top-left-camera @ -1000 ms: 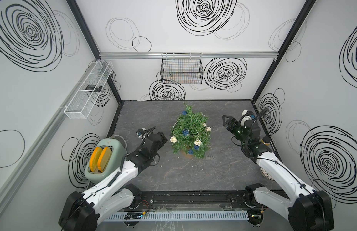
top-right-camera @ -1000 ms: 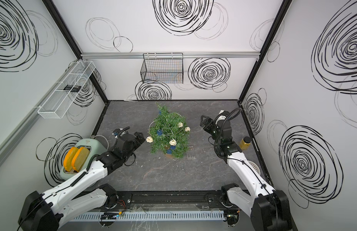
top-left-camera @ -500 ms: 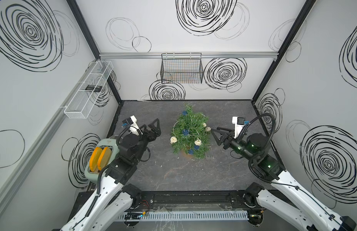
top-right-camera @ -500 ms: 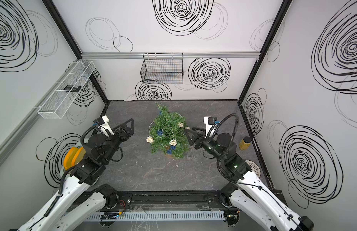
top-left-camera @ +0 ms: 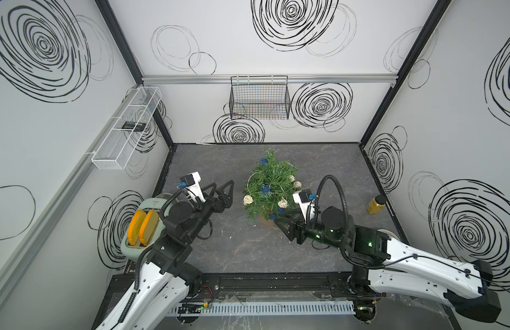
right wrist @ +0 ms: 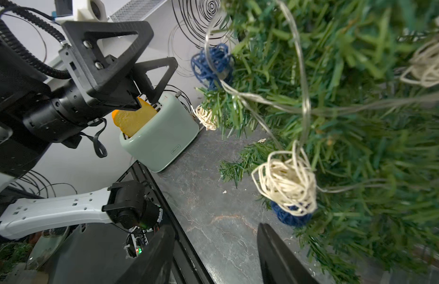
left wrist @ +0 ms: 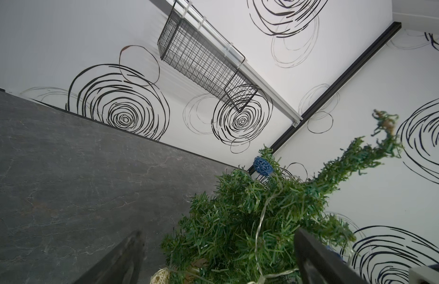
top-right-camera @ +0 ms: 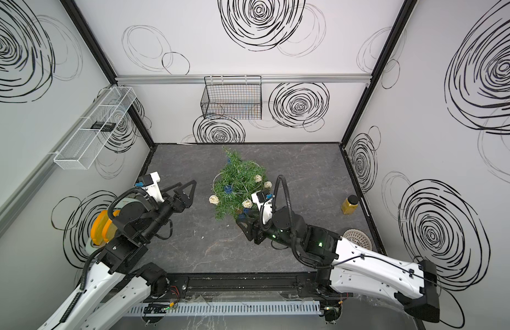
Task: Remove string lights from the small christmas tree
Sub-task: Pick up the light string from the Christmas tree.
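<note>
Grey marbled tabletop (top-left-camera: 248,248), swirl-scribbled white walls (top-left-camera: 334,57): in both top views the small christmas tree (top-left-camera: 272,183) stands mid-table, the string lights (top-left-camera: 282,202) looped through its bushy needles. Left wrist view: your left gripper (left wrist: 217,231), spread wide and empty, faces the tree. Right wrist view: your right gripper (right wrist: 214,228), jaws parted on nothing, hangs near a cream woven ball (right wrist: 287,182). Best to pinch the thin wire (right wrist: 304,86) beside it, then lift loops over the pointed tip (left wrist: 383,118).

Pot (top-left-camera: 264,220) barely vis. under tree (top-left-camera: 272,183) branches.
</note>
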You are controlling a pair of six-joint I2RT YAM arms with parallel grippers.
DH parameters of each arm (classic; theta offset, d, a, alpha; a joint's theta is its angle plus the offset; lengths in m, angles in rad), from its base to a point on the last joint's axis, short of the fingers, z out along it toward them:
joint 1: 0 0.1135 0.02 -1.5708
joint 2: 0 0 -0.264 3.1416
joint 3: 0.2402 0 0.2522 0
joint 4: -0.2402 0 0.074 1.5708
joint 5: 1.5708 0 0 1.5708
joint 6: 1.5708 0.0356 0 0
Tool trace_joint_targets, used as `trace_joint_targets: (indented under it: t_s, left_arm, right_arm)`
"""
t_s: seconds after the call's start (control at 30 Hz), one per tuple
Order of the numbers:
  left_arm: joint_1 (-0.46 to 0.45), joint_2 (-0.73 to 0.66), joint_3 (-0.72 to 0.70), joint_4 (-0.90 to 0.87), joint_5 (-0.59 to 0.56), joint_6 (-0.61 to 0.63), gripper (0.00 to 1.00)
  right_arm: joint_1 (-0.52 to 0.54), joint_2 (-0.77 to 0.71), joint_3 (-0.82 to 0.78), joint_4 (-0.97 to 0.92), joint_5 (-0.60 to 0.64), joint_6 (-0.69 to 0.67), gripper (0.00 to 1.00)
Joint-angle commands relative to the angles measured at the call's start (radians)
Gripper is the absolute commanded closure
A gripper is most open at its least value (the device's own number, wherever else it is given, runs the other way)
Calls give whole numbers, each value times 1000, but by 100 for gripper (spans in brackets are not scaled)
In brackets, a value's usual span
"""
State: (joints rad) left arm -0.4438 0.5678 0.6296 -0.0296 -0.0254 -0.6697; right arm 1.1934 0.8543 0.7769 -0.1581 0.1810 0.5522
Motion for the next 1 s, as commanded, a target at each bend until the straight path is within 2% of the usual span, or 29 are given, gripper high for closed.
trace_joint_targets:
  t_s: [0.0,0.17,0.37,0.43,0.97]
  left_arm:
    - [6,-2,-10,28,29,-4,3]
    - [7,-8,-19,22,27,5,1]
    - [11,-6,-15,18,37,15,4]
    - [14,-4,-13,17,46,18,4]
    - [37,13,-4,11,81,12,4]
  right_arm:
    - [14,-6,34,10,169,37,41]
    - [1,-63,-59,127,237,84,37]
    - [-187,-51,-77,187,-39,163,33]
    - [-217,-44,-84,214,-97,185,33]
    - [-222,21,-46,196,-170,200,45]
